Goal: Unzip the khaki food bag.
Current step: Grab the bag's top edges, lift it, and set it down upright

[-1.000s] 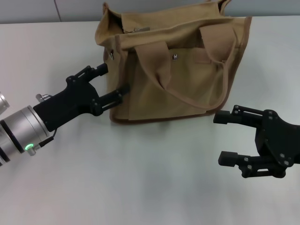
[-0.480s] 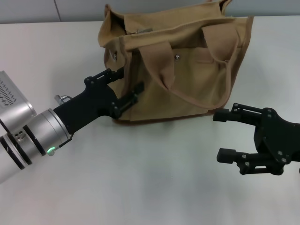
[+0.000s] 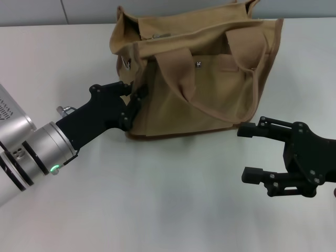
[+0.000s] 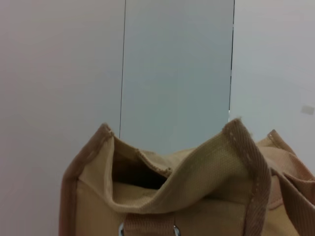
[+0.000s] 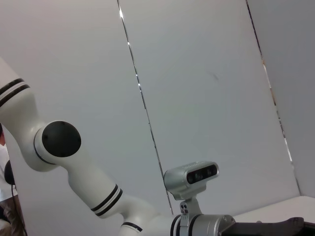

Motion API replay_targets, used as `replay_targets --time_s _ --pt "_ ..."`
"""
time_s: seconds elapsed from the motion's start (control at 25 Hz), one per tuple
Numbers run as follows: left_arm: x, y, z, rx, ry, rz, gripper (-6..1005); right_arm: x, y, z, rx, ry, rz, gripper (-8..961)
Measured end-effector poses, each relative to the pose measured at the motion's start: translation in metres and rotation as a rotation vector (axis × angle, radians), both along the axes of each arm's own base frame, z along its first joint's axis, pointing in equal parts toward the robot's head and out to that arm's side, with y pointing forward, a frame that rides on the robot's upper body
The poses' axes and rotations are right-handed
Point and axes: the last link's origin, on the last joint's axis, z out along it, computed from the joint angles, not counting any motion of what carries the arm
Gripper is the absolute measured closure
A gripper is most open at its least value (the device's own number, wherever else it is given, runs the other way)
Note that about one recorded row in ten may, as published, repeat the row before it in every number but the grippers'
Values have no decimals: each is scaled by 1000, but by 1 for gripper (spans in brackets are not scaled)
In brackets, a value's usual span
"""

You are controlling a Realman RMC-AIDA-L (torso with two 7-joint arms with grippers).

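Bag (image 3: 210, 73) sits on your desk (image 3: 157, 210) | left end effector (image 3: 135, 97) pinches bag's left end, likely bracing it for unzipping | right end effector (image 3: 253, 152) gapes empty, waiting near bag's front-right corner

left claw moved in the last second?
Yes. In the head view the left claw has closed in on the bag, from beside its left end onto that end, about halfway up.
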Motion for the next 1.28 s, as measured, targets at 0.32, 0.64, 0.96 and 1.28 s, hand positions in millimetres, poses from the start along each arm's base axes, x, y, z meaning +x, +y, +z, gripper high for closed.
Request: replay_targets --time_s 0.32,0.64,0.96,1.28 --pt "-1 -4 4 17 -26 -1 888 -1 0 -2 -1 3 -2 110" --pt "-2 -5 16 69 -54 -26 938 0 0 -2 3 -1 -7 110" --pt "-9 -8 57 201 -153 -53 937 5 6 -1 64 16 -77 111" --pt "-1 -5 88 223 -185 -155 936 11 21 11 227 169 -245 111"
